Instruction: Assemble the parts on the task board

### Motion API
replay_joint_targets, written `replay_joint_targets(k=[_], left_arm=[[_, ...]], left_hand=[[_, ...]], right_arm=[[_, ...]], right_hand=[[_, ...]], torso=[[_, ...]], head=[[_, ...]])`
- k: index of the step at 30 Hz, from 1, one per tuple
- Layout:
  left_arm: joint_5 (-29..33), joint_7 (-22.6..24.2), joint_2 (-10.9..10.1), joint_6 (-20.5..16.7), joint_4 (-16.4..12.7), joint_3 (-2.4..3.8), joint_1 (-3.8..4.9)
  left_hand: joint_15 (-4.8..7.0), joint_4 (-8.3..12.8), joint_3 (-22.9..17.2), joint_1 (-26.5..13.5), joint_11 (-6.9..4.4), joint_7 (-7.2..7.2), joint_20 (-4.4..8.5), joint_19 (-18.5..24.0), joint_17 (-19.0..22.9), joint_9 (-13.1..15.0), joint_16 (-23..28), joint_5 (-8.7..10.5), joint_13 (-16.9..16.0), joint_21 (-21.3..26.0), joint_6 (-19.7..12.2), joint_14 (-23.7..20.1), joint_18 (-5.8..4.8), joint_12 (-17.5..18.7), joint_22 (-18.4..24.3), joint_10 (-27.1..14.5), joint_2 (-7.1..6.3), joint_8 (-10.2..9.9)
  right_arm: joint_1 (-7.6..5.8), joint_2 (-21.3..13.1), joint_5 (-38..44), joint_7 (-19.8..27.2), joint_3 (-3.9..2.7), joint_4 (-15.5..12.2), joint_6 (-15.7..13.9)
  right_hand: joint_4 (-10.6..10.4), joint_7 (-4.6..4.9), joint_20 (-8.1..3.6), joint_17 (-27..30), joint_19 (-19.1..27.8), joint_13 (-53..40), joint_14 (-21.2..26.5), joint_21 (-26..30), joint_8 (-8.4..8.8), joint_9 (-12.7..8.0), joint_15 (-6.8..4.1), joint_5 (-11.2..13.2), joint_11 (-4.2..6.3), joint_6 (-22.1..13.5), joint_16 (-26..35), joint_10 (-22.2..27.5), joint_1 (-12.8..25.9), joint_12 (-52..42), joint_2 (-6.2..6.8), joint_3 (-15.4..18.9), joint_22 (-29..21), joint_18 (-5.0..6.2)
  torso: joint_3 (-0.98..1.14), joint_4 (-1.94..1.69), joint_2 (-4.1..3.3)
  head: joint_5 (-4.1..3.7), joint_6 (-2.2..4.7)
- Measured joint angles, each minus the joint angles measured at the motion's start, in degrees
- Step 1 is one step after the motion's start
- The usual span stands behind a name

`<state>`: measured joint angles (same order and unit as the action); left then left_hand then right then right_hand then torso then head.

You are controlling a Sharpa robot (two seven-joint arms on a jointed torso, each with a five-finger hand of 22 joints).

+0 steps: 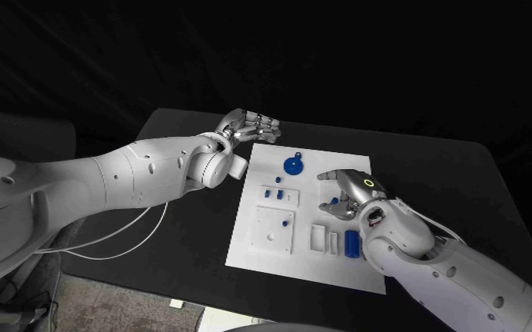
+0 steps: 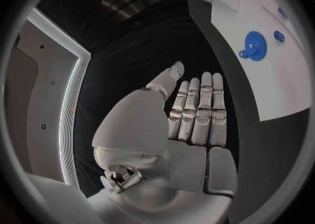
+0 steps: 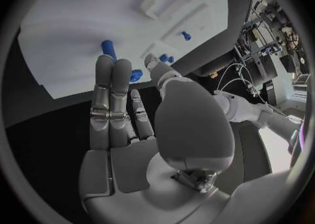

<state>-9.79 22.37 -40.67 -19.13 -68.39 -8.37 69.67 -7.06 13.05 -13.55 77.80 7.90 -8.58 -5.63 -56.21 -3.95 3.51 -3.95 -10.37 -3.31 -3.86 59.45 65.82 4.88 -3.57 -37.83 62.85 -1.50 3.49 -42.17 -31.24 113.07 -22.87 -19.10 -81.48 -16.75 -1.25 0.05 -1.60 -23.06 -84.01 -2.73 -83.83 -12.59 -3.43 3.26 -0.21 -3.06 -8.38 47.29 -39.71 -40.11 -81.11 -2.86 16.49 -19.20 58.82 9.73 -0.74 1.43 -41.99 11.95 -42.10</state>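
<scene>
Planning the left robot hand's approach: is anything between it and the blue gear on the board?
Nothing visible does. The left robot hand hangs open over the black table just off the task board; between it and the blue gear lies only bare white board.

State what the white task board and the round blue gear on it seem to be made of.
White task board: likely matte plastic, since it looks flat, evenly white and without glare. Round blue toothed gear: probably moulded or printed plastic, judging by its uniform saturated colour and dull surface. Neither can be confirmed by look alone.
</scene>
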Motion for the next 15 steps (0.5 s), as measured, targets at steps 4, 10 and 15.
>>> replay_joint_targets(k=[4,10,15], left_arm=[[0.03,0.00,0.00,0.05,0.01,0.00,0.00],[0.05,0.00,0.00,0.11,0.03,0.00,0.00],[0.06,-0.02,-0.01,0.16,0.05,-0.01,0.00]], left_hand=[[0.00,0.00,0.00,0.00,0.00,0.00,0.00,0.00,0.00,0.00,0.00,0.00,0.00,0.00,0.00,0.00,0.00,0.00,0.00,0.00,0.00,0.00],[0.00,0.04,0.28,0.24,0.00,0.00,0.00,0.00,0.00,0.00,0.00,0.00,0.00,0.00,0.00,0.00,0.00,0.00,0.23,0.00,0.24,0.00],[0.00,0.03,0.28,0.23,0.00,0.00,0.00,0.00,0.00,0.00,0.00,0.00,0.00,0.00,0.00,0.00,0.00,0.00,0.24,0.00,0.23,0.00]], right_arm=[[-0.01,-0.10,0.47,-0.28,0.00,0.59,0.95],[-0.01,-0.17,1.20,-0.85,0.00,1.45,1.42],[-0.02,-0.17,1.69,-1.16,0.00,2.07,1.47]], right_hand=[[1.15,1.03,0.00,-0.44,0.00,-0.01,-0.01,-0.99,0.00,0.00,-0.01,0.00,0.75,1.47,-0.02,-2.70,-0.95,0.00,-0.05,-2.62,-0.15,0.03],[4.89,4.02,-1.30,-1.57,-0.02,-0.56,-0.18,-2.89,0.00,0.20,-1.45,0.00,3.49,7.07,-1.71,-18.74,0.87,-0.46,-1.88,-3.74,0.75,-0.55],[7.44,5.64,-1.71,-2.14,-0.02,-0.55,-0.18,-3.63,0.00,0.36,-1.45,0.00,4.09,11.45,-2.23,-21.38,2.24,-0.46,-3.25,-5.12,1.43,-1.76]], torso=[[-0.02,-0.01,0.00],[-0.01,-0.03,-0.01],[-0.01,0.00,-0.01]], head=[[-0.04,-0.08],[-0.11,-0.08],[-0.14,-0.08]])
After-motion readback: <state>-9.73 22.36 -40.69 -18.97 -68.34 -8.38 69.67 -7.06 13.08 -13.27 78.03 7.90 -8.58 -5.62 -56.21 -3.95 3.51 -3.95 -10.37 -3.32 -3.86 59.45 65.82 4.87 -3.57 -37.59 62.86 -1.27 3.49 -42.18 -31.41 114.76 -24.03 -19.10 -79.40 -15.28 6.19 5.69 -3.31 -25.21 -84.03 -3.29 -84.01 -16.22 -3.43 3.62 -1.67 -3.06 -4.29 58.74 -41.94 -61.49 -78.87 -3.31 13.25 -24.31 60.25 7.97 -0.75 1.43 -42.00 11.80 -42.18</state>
